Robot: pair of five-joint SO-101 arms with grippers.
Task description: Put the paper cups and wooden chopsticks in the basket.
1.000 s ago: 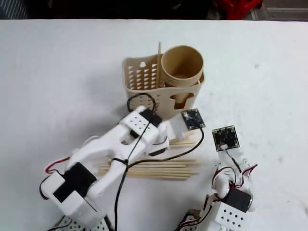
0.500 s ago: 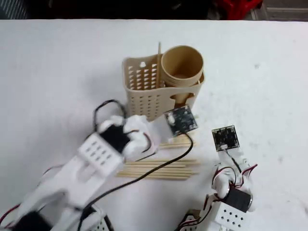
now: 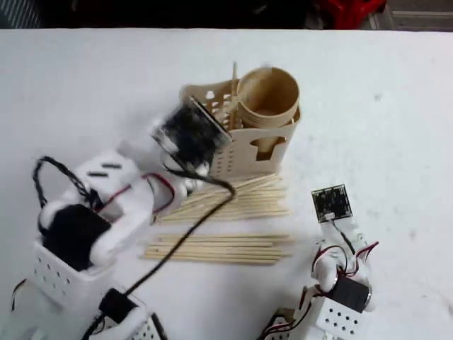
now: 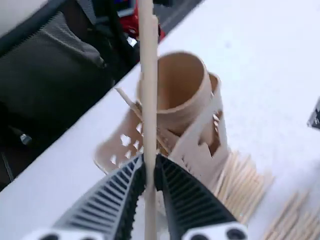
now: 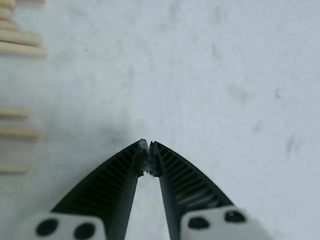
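Observation:
A beige slotted basket [image 3: 248, 149] stands on the white table and holds a stack of paper cups [image 3: 267, 95] and an upright chopstick [image 3: 234, 81]. Two piles of wooden chopsticks lie in front of it, one close by [image 3: 233, 200] and one nearer the arms [image 3: 219, 249]. My left gripper [image 4: 149, 164] is shut on two chopsticks, held upright beside the basket [image 4: 205, 135] and its cups [image 4: 177, 87]. Over bare table to the right of the piles, my right gripper [image 5: 146, 150] is shut on nothing.
The left arm [image 3: 99, 212] is raised at the basket's front left, its cable draped over the chopstick piles. The right arm [image 3: 340, 283] sits low at the front right. Chopstick ends [image 5: 20, 45] lie near the right gripper. Dark clutter lies beyond the table's far edge.
The left arm has lifted off the chopstick piles and swung up and left to the basket with two chopsticks in its gripper. The right arm has not moved.

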